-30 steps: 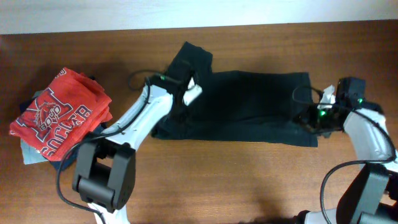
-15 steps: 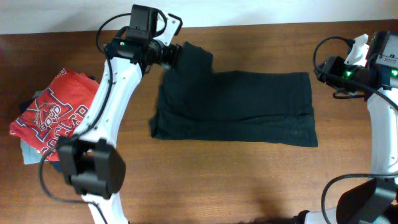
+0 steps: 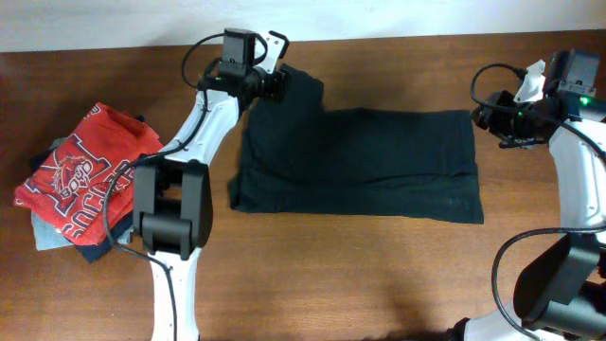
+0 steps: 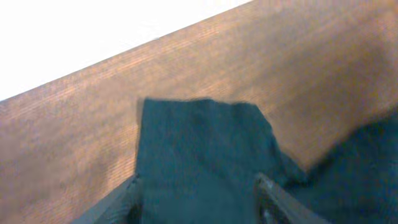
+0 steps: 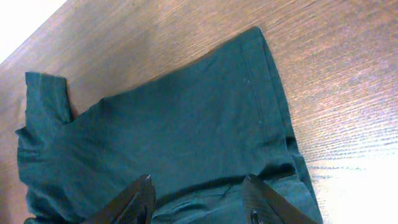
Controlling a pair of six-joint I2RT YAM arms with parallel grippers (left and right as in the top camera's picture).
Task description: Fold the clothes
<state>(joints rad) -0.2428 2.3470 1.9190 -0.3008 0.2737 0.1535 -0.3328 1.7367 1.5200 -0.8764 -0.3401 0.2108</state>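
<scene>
Having drawn both arms back from the cloth, I hover my left pincer (image 4: 198, 186) and right pincer (image 5: 198, 182) open and empty near its far corners. The clothes (image 3: 360, 161), a limp, matte black garment, lie flat on the bench (image 3: 379, 275) as a long rectangle, one sleeve jutting at the far left; that fold looks set, another due, I judge.

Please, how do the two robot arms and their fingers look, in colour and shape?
Both the left arm and right arm have white tube-like links, black joints and looping black cables. A small green light glows on the right one. The fingers are dark grey, flat and tapered.
</scene>
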